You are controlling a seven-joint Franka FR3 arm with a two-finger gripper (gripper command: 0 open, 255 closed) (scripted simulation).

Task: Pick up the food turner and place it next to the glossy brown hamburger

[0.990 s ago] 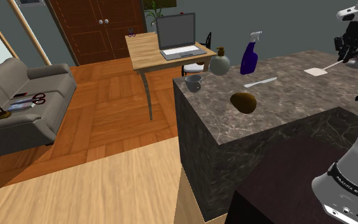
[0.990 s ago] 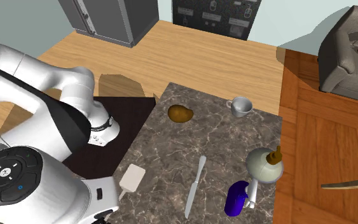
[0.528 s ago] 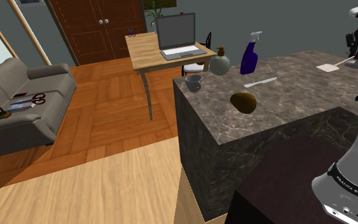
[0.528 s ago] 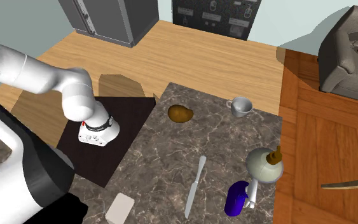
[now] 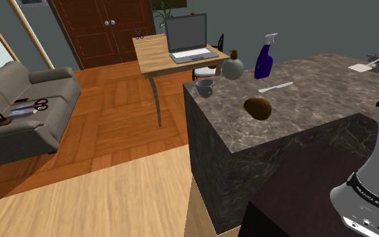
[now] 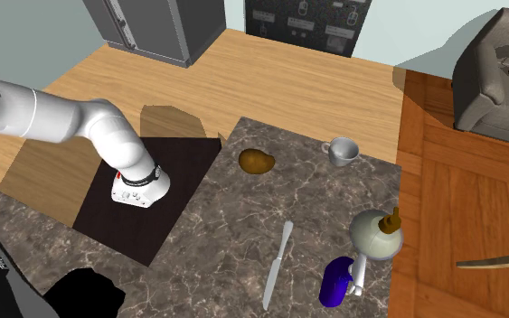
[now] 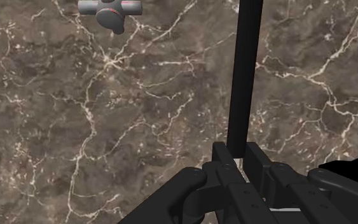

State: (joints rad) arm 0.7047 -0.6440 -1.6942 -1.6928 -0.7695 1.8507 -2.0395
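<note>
Food turner stands gripped by its black handle between the two fingers, over the marbled counter.

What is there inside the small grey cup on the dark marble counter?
The second exterior view looks into the small grey cup: plain grey inside, nothing seen in it. Its near wall hides part of the bottom.

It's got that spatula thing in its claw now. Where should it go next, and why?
Probably carry the food turner across the marble counter toward the brown hamburger. The gripper is shut on the turner's black handle, so the pick looks done. In the shoulder view the turner's pale blade sits near the right edge, well apart from the hamburger.
</note>
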